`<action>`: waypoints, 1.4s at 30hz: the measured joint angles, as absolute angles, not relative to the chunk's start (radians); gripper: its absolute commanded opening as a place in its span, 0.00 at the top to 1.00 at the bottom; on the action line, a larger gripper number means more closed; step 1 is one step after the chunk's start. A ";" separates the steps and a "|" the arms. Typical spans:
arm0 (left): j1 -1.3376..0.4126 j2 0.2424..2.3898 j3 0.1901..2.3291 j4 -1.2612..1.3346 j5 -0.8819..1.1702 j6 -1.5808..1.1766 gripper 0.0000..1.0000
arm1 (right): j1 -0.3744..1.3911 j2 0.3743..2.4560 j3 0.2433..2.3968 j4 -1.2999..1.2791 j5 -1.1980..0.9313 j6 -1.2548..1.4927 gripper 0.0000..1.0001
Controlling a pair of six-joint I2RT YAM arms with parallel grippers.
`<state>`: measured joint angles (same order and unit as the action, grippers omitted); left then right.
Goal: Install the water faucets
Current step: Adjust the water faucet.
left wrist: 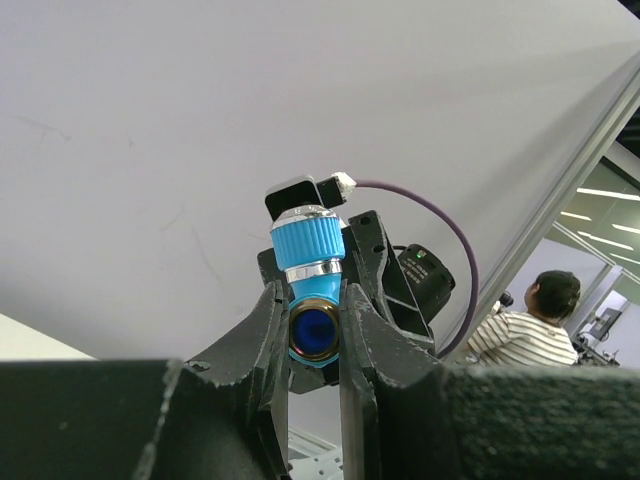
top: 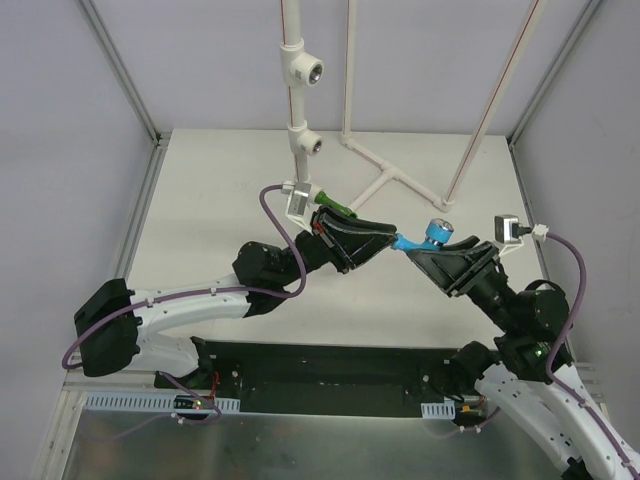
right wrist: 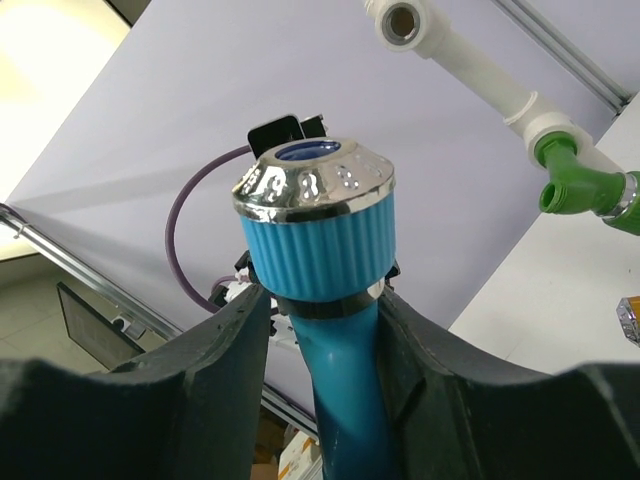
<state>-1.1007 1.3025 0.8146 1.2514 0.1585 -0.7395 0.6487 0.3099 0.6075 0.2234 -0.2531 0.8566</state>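
Observation:
The light blue faucet (top: pixel 410 242) hangs in mid-air between both arms above the table's middle. My right gripper (top: pixel 437 249) is closing on its neck under the ribbed knob (right wrist: pixel 318 240), with the gripper (right wrist: pixel 320 300) pointing up. My left gripper (top: pixel 392 238) is shut on the faucet's brass-ringed end (left wrist: pixel 314 330), seen end-on between its fingers (left wrist: pixel 312 300). The green faucet (top: pixel 337 207) sits screwed into the lowest tee of the white pipe, and it also shows in the right wrist view (right wrist: pixel 570 182). A sliver of orange and shiny metal (right wrist: pixel 630 320) lies on the table.
The upright white pipe (top: pixel 296 100) carries two open tees (top: pixel 312 72) (top: pixel 311 144) above the green faucet. A white pipe frame (top: pixel 395 176) and a slanted rod (top: pixel 500 100) stand at the back. Metal cage posts (top: pixel 118 70) flank the table.

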 measured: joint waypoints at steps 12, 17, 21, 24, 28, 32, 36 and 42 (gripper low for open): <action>-1.100 1.327 0.834 1.265 0.146 -0.739 1.00 | 0.649 0.369 0.598 0.295 -0.249 0.868 0.53; -1.101 1.328 0.853 1.266 0.158 -0.740 1.00 | 0.649 0.370 0.599 0.303 -0.253 0.870 0.54; -1.100 1.331 0.859 1.266 0.166 -0.742 1.00 | 0.649 0.373 0.601 0.305 -0.259 0.871 0.56; -1.100 1.338 0.866 1.268 0.168 -0.747 1.00 | 0.649 0.372 0.601 0.309 -0.259 0.871 0.56; -1.100 1.341 0.869 1.271 0.171 -0.749 1.00 | 0.649 0.371 0.601 0.310 -0.259 0.870 0.55; -1.100 1.341 0.876 1.266 0.177 -0.752 1.00 | 0.649 0.371 0.603 0.310 -0.260 0.868 0.58; -1.100 1.342 0.884 1.252 0.182 -0.766 1.00 | 0.649 0.371 0.612 0.313 -0.268 0.863 0.83; -1.098 1.342 0.884 1.251 0.183 -0.782 1.00 | 0.649 0.370 0.614 0.316 -0.271 0.852 1.00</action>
<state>-1.0985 1.3422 0.8845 1.2510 0.1825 -0.7818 0.6487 0.3702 0.6140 0.3164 -0.2707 0.8516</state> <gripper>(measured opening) 0.193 0.344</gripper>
